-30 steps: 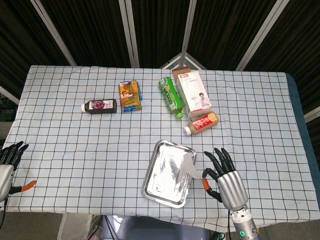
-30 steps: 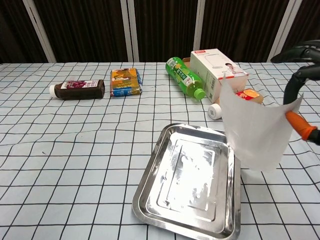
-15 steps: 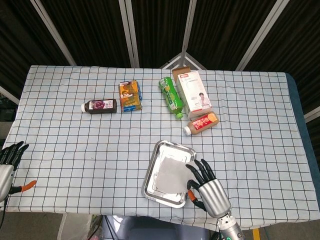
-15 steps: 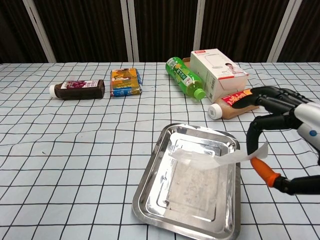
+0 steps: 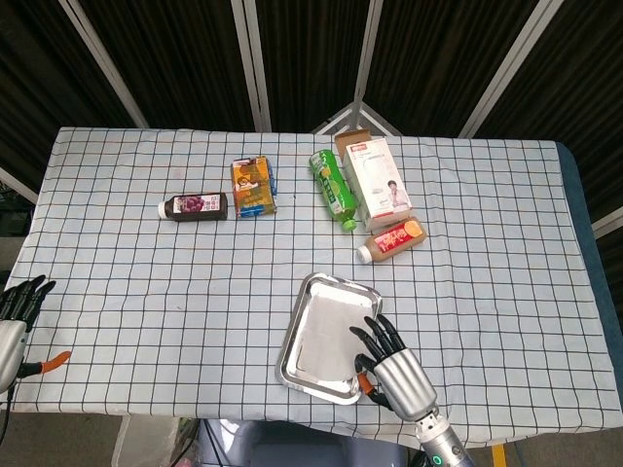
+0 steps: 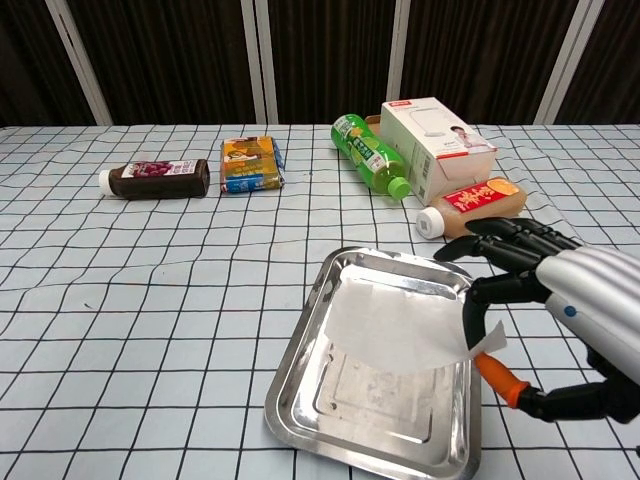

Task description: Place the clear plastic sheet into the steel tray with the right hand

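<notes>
right hand: ribbed silver shell | black fingers | orange thumb tip | left hand: same scheme

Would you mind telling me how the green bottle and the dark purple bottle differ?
The green bottle is clearly larger than the dark purple bottle. The green one has a green cap pointing toward the steel tray; the purple one's white cap points left. Both lie on their sides on the checkered tablecloth.

Right hand apparently holds sheet over tray.
</notes>
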Tool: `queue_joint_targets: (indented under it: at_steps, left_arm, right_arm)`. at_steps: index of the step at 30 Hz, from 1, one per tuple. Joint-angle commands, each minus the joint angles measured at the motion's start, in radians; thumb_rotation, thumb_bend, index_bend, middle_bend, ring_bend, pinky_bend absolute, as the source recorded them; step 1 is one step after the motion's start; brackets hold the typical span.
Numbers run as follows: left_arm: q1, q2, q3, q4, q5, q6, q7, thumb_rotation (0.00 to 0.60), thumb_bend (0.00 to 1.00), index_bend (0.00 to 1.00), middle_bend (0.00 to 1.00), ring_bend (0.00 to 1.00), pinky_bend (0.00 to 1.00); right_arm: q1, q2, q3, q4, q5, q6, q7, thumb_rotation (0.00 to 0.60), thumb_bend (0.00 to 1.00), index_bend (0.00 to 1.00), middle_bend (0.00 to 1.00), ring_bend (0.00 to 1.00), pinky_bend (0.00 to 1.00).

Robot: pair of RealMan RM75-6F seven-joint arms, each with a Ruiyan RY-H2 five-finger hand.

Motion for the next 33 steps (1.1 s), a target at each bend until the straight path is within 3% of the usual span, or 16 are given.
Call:
queue_joint_targets:
  at_steps: [1, 12, 24, 33]
  left_arm:
    - [0.0, 0.0, 0.0, 0.0, 0.0, -0.001, 0.0, 0.6, 0.0, 0.0, 0.0, 0.0, 0.0]
    - [-0.001, 0.002, 0.001, 0.0, 0.003, -0.002, -0.005, 0.6, 0.0, 0.0, 0.0, 0.0, 0.0]
    - [-0.003, 0.003, 0.001, 0.0, 0.0, -0.007, -0.009, 0.6, 0.0, 0.0, 0.0, 0.0, 0.0]
    - [-0.003, 0.003, 0.003, -0.002, 0.005, -0.005, -0.006, 0.6, 0.0, 0.0, 0.0, 0.0, 0.0]
  right_arm:
    - [-0.004, -0.021, -0.003, -0.005, 0.018, -0.019, -0.038, 0.6, 0.52, 0.63, 0.19, 0.02, 0.0]
    - [-0.006, -0.053, -0.003, -0.034, 0.051, -0.058, -0.126, 0.6, 0.52, 0.63, 0.19, 0.02, 0.0]
    - [-0.012, -0.065, 0.031, -0.043, 0.125, -0.075, -0.198, 0.6, 0.52, 0.63, 0.19, 0.02, 0.0]
    - [-0.042, -0.04, -0.008, -0.102, 0.137, -0.054, -0.224, 0.6, 0.52, 0.63, 0.19, 0.02, 0.0]
